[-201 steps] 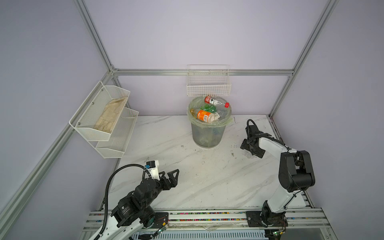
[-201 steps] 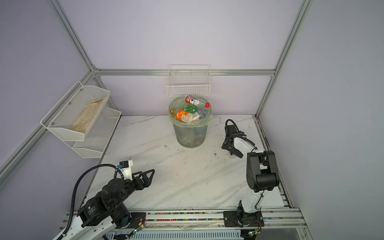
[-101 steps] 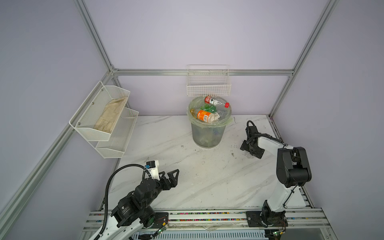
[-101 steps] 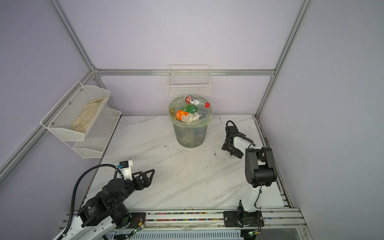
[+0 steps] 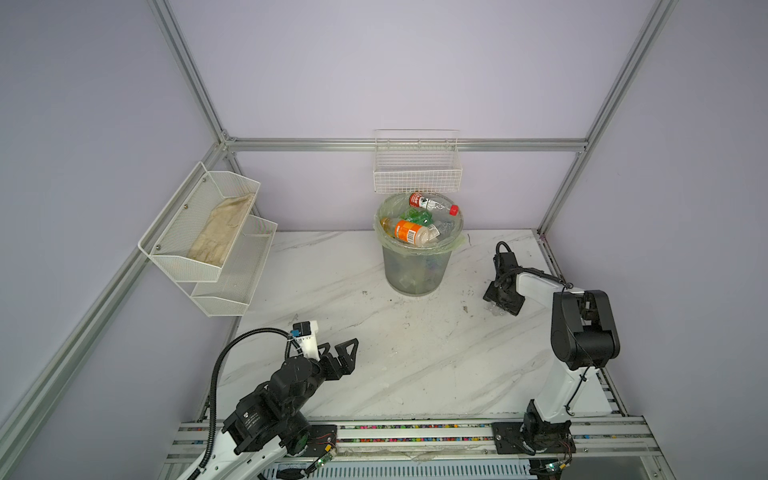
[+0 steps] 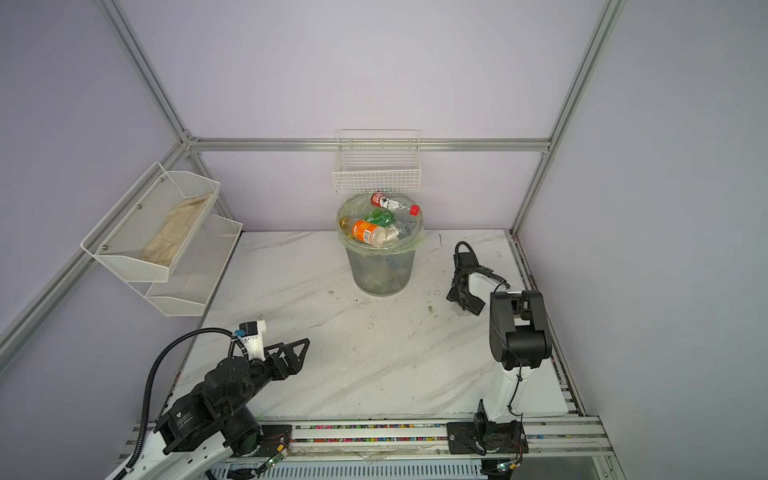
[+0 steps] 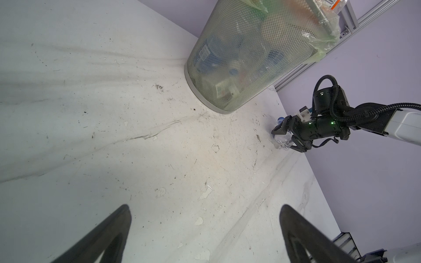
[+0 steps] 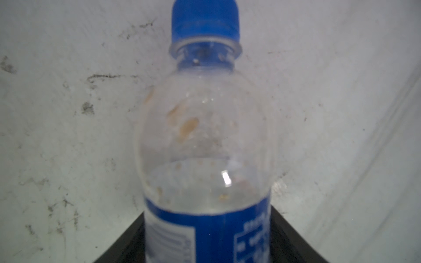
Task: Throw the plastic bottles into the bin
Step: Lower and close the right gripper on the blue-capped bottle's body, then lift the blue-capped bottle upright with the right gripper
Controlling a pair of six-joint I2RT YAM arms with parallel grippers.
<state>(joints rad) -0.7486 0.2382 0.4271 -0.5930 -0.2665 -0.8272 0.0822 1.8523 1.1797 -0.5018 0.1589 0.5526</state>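
Right pincer [image 5: 500, 305] first: it is down at the marble table [image 5: 415, 365], on the right side of the scene in both top views, and it is closing around a small blue-capped bottle [image 8: 205, 136]. In your right wrist view the bottle fills the middle, with its cap pointing away from the wrist. Below the cap come a clear shoulder and a blue label, and two black fingers [image 8: 127, 248] sit beside the label, one on each side. Your left wrist view shows the same scene from across the table. There the pincer [image 7: 284, 139] straddles the bottle [image 7: 282, 143] at mid-body, and the bottle appears to rest on the tabletop.

The bin [image 5: 415, 270] is a round grey mesh basket with a pale green liner. It stands near the back wall, a little apart from the blue-capped bottle and to its left in both top views. Bottles are heaped to its rim, with an orange-labelled bottle [image 5: 409, 230], a red-labelled bottle [image 5: 430, 203] and a green bottle [image 5: 415, 215] on top.

Your left pincer [image 5: 340, 347] hovers over the front left of the table, well apart from bin and bottle, jaws spread wide with nothing between them
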